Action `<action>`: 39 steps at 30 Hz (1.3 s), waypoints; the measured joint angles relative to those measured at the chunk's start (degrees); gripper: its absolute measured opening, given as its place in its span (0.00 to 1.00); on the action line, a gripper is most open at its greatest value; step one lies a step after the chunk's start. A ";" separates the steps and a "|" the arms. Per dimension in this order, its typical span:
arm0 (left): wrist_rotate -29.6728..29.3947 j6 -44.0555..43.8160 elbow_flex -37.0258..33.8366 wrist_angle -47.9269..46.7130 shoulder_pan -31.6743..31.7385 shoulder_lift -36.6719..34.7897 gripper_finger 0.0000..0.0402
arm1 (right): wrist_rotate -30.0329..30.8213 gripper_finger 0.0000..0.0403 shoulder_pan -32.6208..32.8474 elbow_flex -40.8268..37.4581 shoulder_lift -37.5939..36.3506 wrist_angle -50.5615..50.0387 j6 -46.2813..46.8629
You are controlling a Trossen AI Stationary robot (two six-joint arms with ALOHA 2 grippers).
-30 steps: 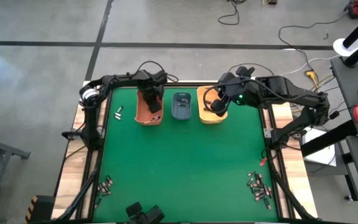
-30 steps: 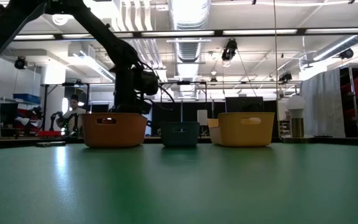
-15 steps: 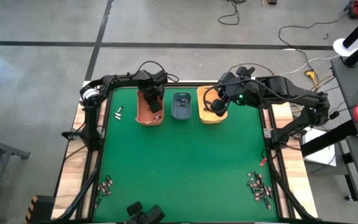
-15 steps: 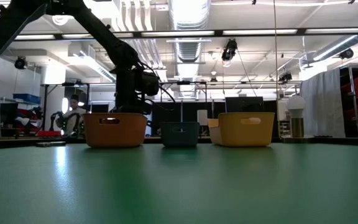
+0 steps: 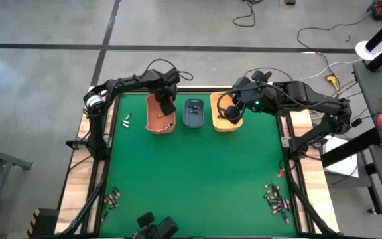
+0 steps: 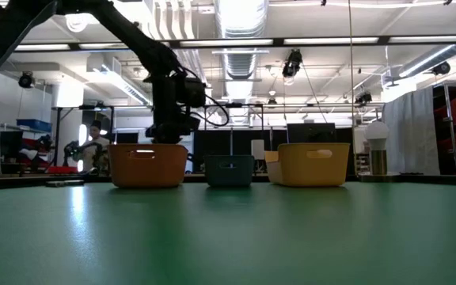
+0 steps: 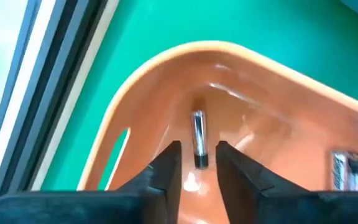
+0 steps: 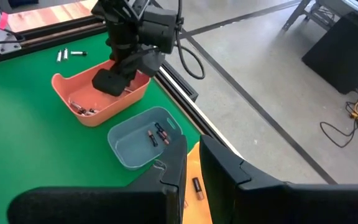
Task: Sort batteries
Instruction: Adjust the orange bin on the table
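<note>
My left gripper (image 7: 197, 163) hangs over the orange bin (image 5: 158, 121), fingers slightly parted, empty; a silvery battery (image 7: 198, 138) lies in the bin just past them. My right gripper (image 8: 191, 163) sits over the yellow bin (image 5: 224, 123), fingers narrowly apart, tips in view. Loose batteries (image 5: 276, 199) lie at the table's near corners.

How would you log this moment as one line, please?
left gripper: open above orange bin, battery dropped | right gripper: open over yellow-orange bin | stage: sorting
</note>
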 joint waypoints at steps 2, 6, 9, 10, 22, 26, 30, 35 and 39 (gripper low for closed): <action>0.00 0.20 1.79 -2.94 -0.02 -0.09 0.25 | 0.00 0.10 0.00 0.00 0.00 0.14 -0.08; 0.34 -0.41 6.63 -10.12 -0.06 -0.83 0.32 | 0.00 0.10 0.00 0.00 0.00 0.25 -0.08; 0.37 -2.53 9.34 -13.38 -0.07 -3.02 0.35 | 0.00 0.10 0.00 0.00 0.00 0.28 -0.19; 0.37 -3.60 9.66 -13.66 -0.07 -4.22 0.36 | 0.00 0.10 0.00 0.00 0.00 0.32 -0.36; 0.30 -18.74 4.33 -10.63 4.24 -8.70 0.37 | 0.12 0.10 -0.01 0.00 0.00 0.41 -2.94; 0.00 -19.73 2.77 -7.86 4.57 -5.61 0.37 | 0.09 0.10 0.00 0.00 0.00 0.40 -2.40; -0.10 -20.10 2.62 -4.62 4.57 -2.52 0.37 | 0.07 0.10 0.00 0.00 0.00 0.40 -2.39; -0.12 -20.17 3.02 -2.03 4.55 -0.37 0.37 | 0.04 0.10 0.00 0.00 0.00 0.40 -2.44; -0.57 -19.79 3.05 0.20 4.55 -0.20 0.37 | 0.02 0.10 0.00 0.00 0.00 0.40 -2.44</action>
